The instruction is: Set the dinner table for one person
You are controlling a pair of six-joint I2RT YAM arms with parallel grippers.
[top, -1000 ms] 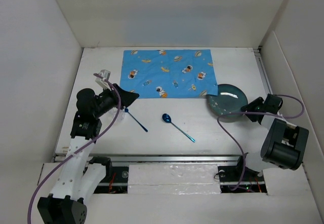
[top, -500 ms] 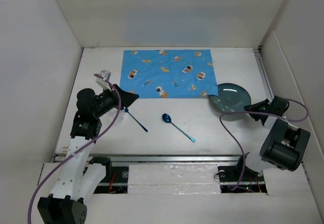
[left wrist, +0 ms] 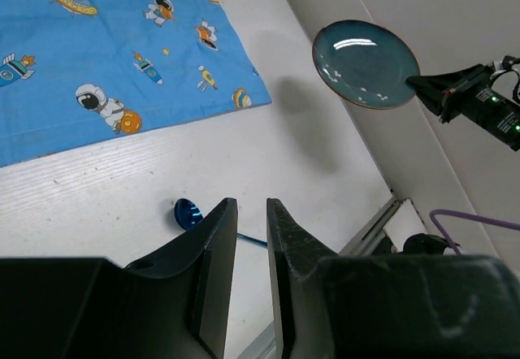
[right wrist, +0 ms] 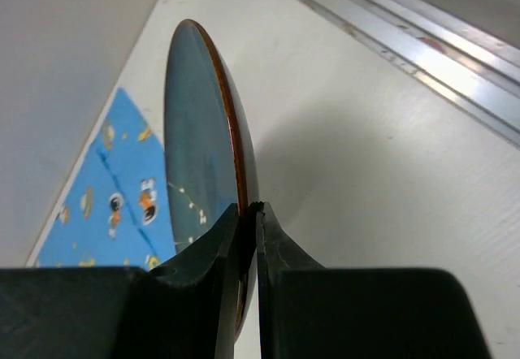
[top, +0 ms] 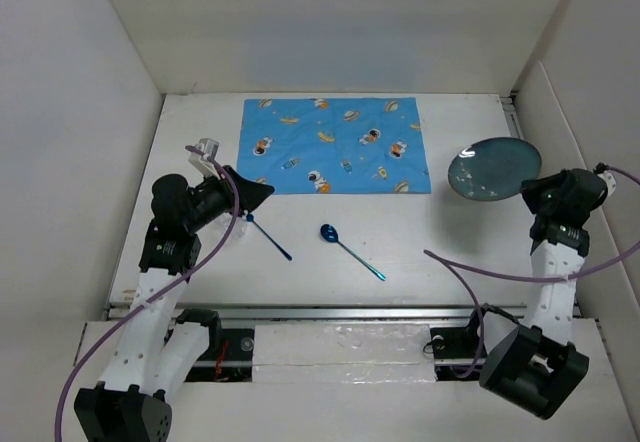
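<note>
My right gripper (top: 527, 188) is shut on the rim of a dark teal plate (top: 493, 168) and holds it tilted above the right side of the white dinner table (top: 450, 242). The right wrist view shows the plate (right wrist: 199, 156) edge-on between the fingertips of that gripper (right wrist: 250, 209). A blue spoon (top: 350, 249) and a thin blue utensil (top: 270, 238) lie on the table in front of the blue placemat (top: 335, 145). My left gripper (top: 266, 193) hovers over the thin utensil's far end, its jaws a narrow gap apart and empty (left wrist: 252, 203).
White walls enclose the table on the left, back and right. A metal rail (top: 340, 312) runs along the near edge. The left wrist view shows the spoon's bowl (left wrist: 188, 212), the placemat (left wrist: 122, 58) and the raised plate (left wrist: 366, 53).
My right gripper has lifted the plate off the table and carried it up and to the right, away from the placemat's corner. The left arm has not moved.
</note>
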